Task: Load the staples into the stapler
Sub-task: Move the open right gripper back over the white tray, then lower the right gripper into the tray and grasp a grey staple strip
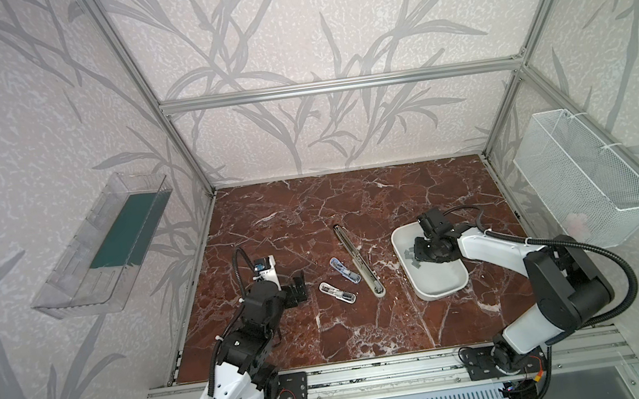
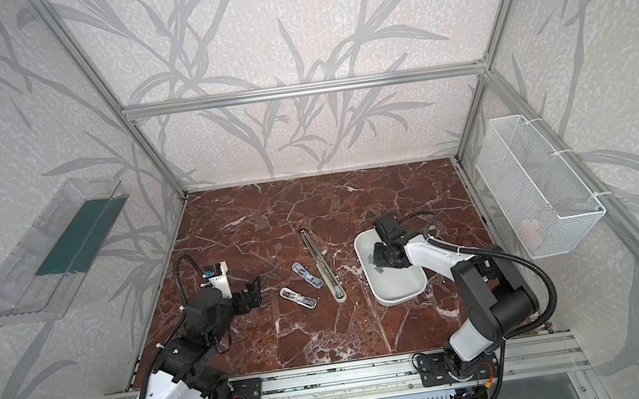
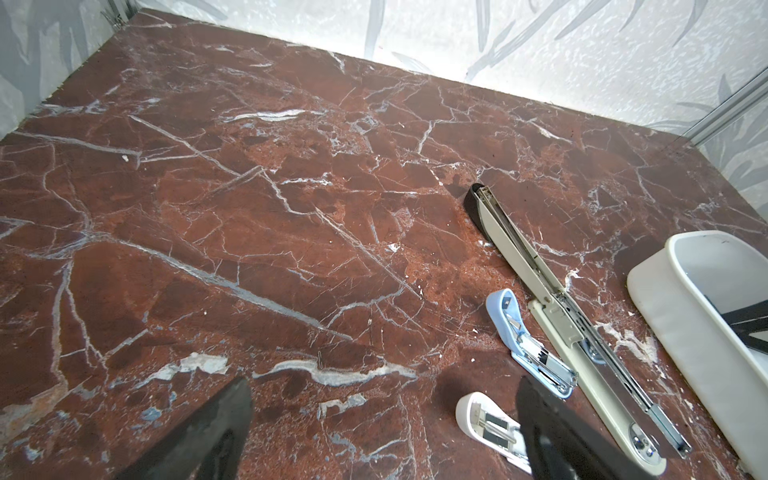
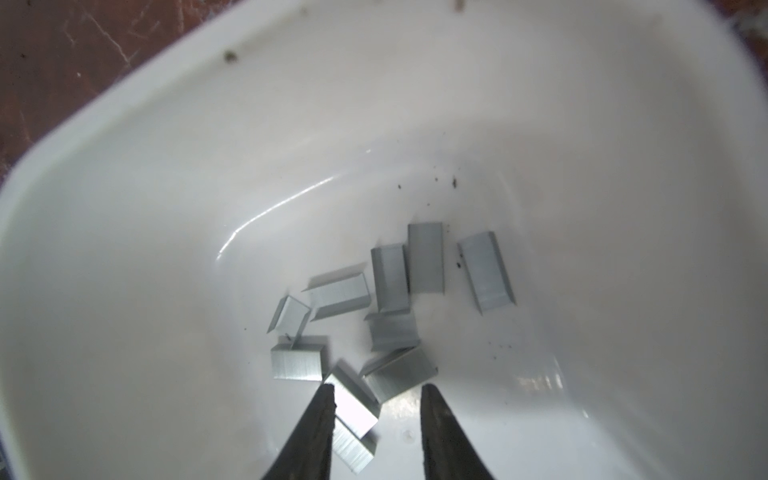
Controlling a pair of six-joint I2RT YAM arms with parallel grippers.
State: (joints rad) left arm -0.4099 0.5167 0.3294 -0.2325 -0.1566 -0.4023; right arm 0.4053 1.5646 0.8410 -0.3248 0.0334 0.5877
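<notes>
We're over the white tray [image 1: 437, 277], with the long stapler [image 1: 359, 260] lying near it. Our right gripper [image 4: 376, 395] is part-spread and pinching nothing above the staples [image 4: 388, 278] on the tray floor. They look like light, slick, brittle strips, so we'd pinch one across its long sides.

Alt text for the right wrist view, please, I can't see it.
The right gripper, jaws open, hangs inside a white tray over the staples: about ten grey strips scattered on its floor. Two strips lie between the fingertips.

Soft even light, blurred wrist close-up
</notes>
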